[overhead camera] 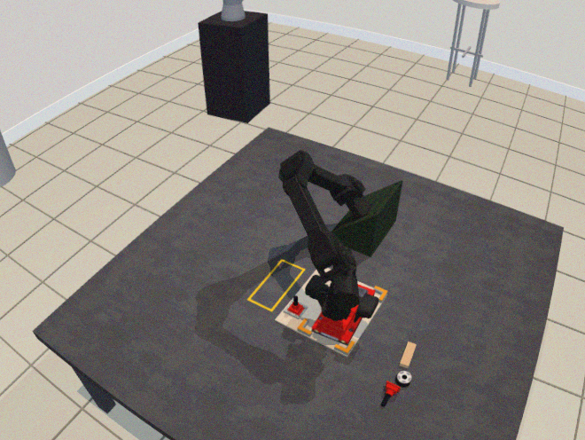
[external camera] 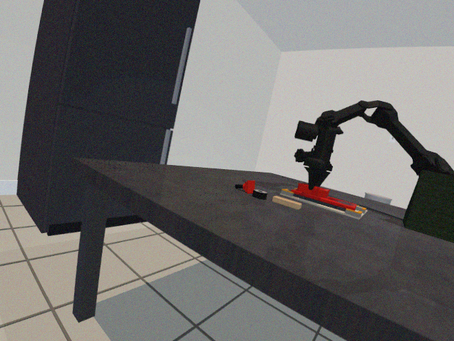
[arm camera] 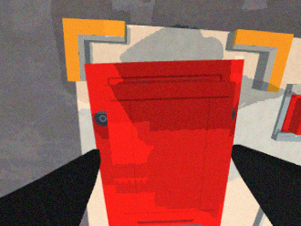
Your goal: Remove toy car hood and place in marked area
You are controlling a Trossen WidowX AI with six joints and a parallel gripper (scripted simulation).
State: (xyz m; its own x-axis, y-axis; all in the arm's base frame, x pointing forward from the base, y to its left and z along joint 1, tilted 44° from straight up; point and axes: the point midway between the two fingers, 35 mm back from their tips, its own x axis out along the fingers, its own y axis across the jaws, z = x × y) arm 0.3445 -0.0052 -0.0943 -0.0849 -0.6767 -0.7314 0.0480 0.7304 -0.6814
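Note:
The red toy car (overhead camera: 331, 332) (external camera: 341, 203) sits on a pale board (overhead camera: 284, 318) (arm camera: 104, 51). Its broad red panel, which looks like the hood (arm camera: 178, 178), fills the middle of the wrist view. A raised red part (external camera: 320, 191) shows on the car. My gripper (external camera: 311, 188) (arm camera: 166, 153) is open and empty, low over the car, with one finger on each side of the panel in the wrist view. I cannot tell whether the fingers touch it. The arm hides the fingertips in the top view. The marked area (overhead camera: 260, 305) is a yellow outline on the table, with no hood in it.
Orange corners (overhead camera: 305, 327) (arm camera: 70, 50) edge the car's place. A small red piece with a black peg (overhead camera: 296, 307) stands beside the car. A wooden block (overhead camera: 408, 355) (external camera: 287, 202), a wheel (overhead camera: 404, 377) (external camera: 259, 194) and a red-and-black piece (overhead camera: 391, 388) (external camera: 249, 187) lie off the board. A green block (external camera: 430, 205) is near the arm.

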